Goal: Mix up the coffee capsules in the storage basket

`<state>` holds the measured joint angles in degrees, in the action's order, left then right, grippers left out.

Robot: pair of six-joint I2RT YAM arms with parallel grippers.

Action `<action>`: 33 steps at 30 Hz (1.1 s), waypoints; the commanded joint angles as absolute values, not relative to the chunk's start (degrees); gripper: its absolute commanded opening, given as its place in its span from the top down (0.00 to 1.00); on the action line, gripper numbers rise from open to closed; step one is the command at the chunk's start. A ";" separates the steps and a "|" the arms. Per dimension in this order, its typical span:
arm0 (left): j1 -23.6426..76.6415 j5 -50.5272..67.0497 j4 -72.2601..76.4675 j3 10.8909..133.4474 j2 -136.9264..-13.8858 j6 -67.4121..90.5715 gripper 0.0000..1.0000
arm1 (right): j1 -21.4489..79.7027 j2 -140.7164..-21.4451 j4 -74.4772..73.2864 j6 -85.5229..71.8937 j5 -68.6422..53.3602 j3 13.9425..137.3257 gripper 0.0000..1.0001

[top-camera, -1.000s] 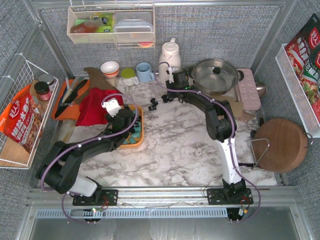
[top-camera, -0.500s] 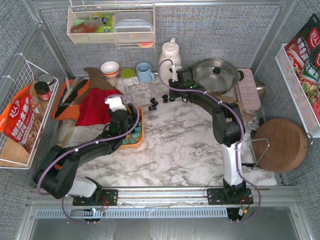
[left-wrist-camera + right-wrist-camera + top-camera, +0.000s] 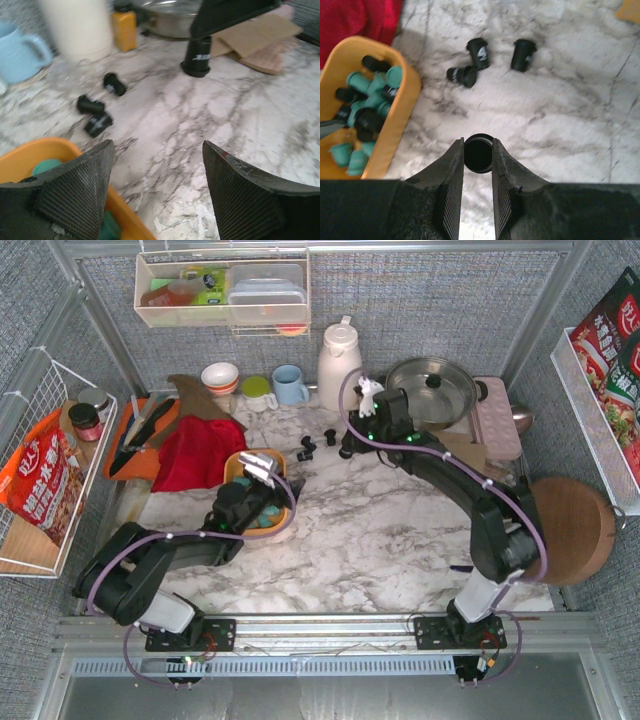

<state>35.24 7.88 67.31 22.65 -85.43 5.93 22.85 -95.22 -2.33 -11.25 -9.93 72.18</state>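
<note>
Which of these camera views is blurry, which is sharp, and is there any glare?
Left wrist view: motion-blurred throughout, the blue mug and loose black capsules smeared. Right wrist view: mostly sharp, the storage basket and the capsule between the right tool's fingers clear. Top external view: sharp, evenly lit, bright reflections on the pot lid.
</note>
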 commanded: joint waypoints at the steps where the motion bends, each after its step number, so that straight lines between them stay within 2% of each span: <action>1: 36.87 20.15 82.97 21.68 -87.58 -0.58 0.20 | 24.68 -88.05 2.27 -16.09 -14.42 65.87 0.82; 10: 40.08 23.99 81.78 21.53 -88.20 -3.87 0.19 | 32.64 -76.59 3.47 -18.06 -14.25 58.15 0.82; 23: 42.17 22.92 81.54 21.31 -86.25 -4.55 0.20 | 37.92 -74.64 5.50 -21.55 -14.72 55.71 0.82; 25: 42.38 22.92 81.44 21.27 -85.92 -4.93 0.25 | 38.01 -74.91 6.73 -22.74 -15.05 55.27 0.82; 30: 42.80 20.46 79.67 21.34 -84.52 -7.09 0.50 | 38.08 -75.70 6.64 -23.81 -15.23 55.99 0.81; 33: 42.89 19.47 77.73 21.57 -83.80 -8.58 0.60 | 38.12 -75.81 6.42 -24.44 -15.22 56.10 0.80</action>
<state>42.85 21.82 78.24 21.28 -84.71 -6.02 38.13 -75.72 4.93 -22.83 -14.33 55.55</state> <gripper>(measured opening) 0.462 0.279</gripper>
